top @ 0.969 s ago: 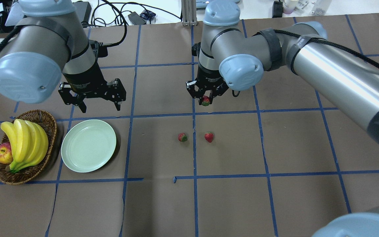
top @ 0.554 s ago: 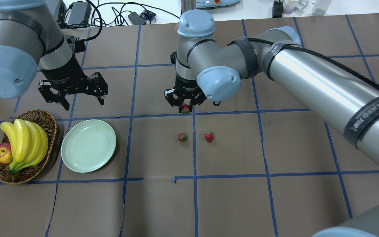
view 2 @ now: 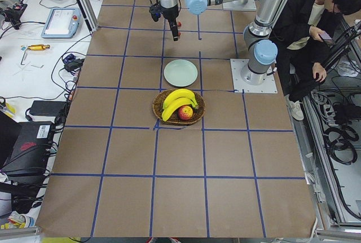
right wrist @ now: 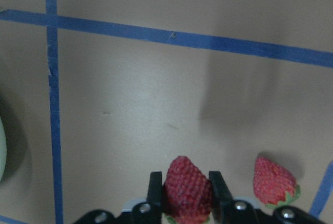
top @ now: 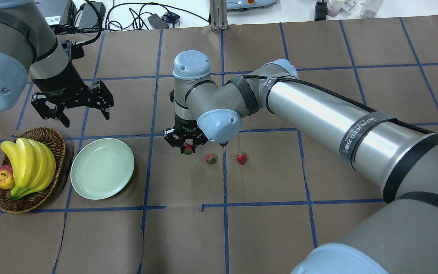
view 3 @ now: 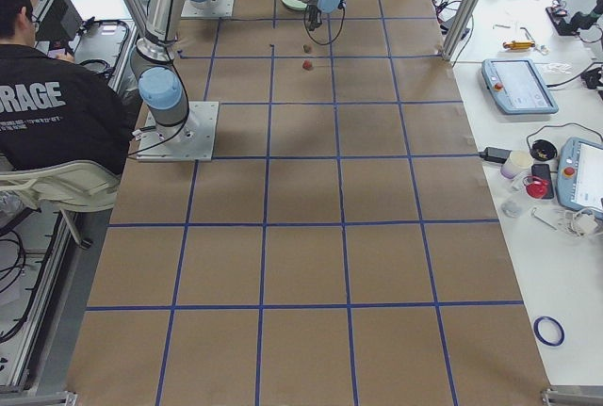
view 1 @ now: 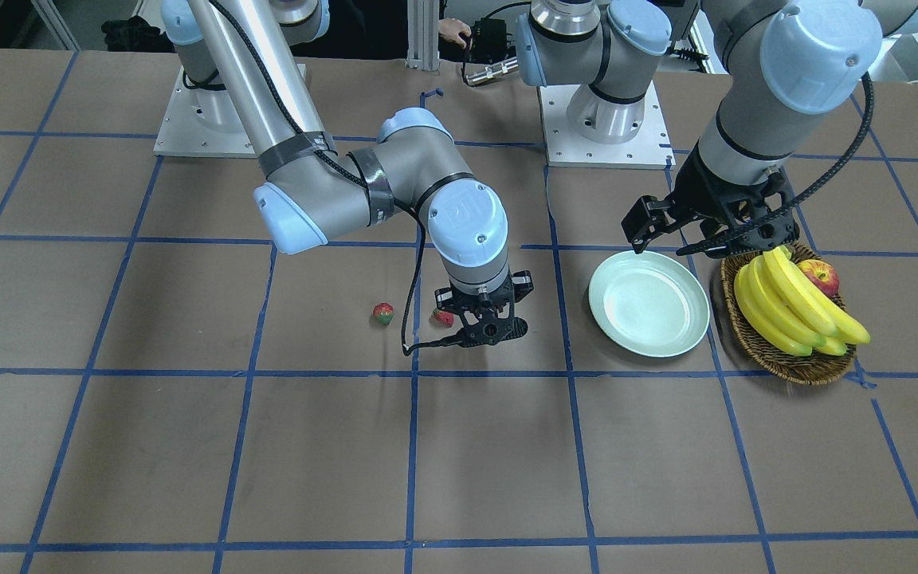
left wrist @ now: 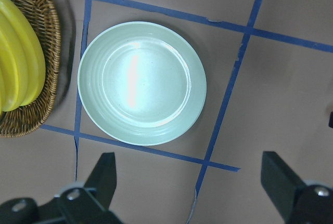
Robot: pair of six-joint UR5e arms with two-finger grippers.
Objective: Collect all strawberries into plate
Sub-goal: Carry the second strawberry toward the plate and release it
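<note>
Writing: the blue wrist cap [view 1: 467, 211] of the right arm carries a UR mark. A black strap [top: 359, 131] on that arm has white lettering too small to read with certainty. The operator's shirt [view 3: 52, 95] shows "RAGE".
Right arm: it stretches low across mid-table. The right gripper [top: 187, 147] points straight down, its fingers clamped on a strawberry [right wrist: 187, 187].
Left arm: the left gripper [top: 86, 118] hangs well above the table by the plate [top: 102, 168], fingers wide apart.
On the table: two loose strawberries [top: 211, 158] [top: 241, 158] lie mid-table, far from both ends.
Plate: it sits between the wicker basket [top: 57, 142] and the gripped strawberry.
</note>
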